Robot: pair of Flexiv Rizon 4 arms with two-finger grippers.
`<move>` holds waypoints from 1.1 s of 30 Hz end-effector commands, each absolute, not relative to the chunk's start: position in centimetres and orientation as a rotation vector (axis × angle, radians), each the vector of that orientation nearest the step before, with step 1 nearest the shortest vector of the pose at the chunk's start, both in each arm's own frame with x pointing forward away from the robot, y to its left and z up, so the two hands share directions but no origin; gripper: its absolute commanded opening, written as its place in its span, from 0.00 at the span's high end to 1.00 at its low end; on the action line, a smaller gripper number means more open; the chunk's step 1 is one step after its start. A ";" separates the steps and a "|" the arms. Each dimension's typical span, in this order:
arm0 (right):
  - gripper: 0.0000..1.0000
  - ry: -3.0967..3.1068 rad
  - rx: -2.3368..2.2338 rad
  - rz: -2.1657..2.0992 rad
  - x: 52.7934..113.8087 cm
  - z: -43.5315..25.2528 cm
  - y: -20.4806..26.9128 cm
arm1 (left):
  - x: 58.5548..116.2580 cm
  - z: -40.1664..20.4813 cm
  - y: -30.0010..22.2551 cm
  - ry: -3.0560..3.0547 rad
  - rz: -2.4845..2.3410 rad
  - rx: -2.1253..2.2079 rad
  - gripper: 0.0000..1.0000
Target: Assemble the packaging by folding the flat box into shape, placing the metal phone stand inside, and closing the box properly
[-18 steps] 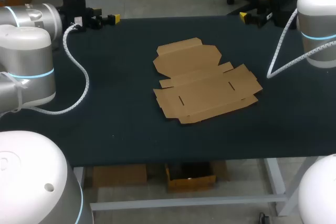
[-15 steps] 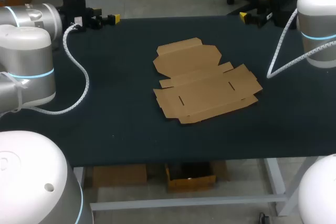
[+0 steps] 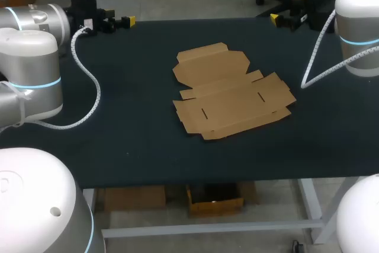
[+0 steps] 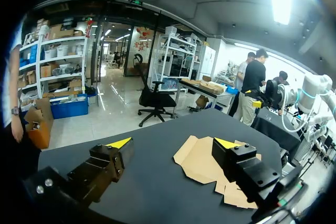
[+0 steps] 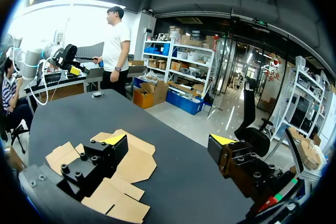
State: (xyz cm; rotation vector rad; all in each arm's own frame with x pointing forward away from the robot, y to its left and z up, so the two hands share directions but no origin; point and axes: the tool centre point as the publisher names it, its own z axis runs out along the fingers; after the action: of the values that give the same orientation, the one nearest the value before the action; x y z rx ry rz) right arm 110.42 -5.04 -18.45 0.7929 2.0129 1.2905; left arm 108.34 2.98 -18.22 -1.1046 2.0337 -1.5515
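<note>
The brown cardboard flat box [image 3: 232,92] lies unfolded and flat, flaps spread, near the middle of the dark worktop [image 3: 118,146].

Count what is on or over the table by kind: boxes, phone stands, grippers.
flat cardboard box: 1
grippers: 2, the left gripper and the right gripper, both open
metal phone stand: 1 in view
Total: 4

The table [image 3: 130,117] is viewed from above and behind in the head view, at some distance, with the flat box [image 3: 231,93] near the middle. Each wrist view is taken low over a far table corner, past the left gripper [image 4: 173,142] or the right gripper [image 5: 168,139], and is faced across the tabletop. The flat box is shared by all three views.
</note>
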 end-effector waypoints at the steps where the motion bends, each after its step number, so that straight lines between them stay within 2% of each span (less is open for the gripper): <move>1: 0.00 2.013 0.793 1.290 110.4 -18.5 -5.0 | 108.3 -18.2 3.0 2.034 -1.551 -1.105 0.00; 20: 0.00 2.084 0.925 1.236 110.2 -17.9 -6.3 | 107.9 -17.5 2.1 2.099 -1.447 -1.224 0.00; 33: 0.00 2.235 1.251 1.125 108.4 -20.2 -8.6 | 105.8 -19.6 1.4 2.088 -1.352 -1.496 0.00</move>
State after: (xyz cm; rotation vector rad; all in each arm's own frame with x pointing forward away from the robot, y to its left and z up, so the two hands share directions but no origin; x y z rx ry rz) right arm 108.51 -8.20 -20.44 1.1799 2.1068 1.2565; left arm 106.15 1.88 -19.63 -1.4579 2.0589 -1.4301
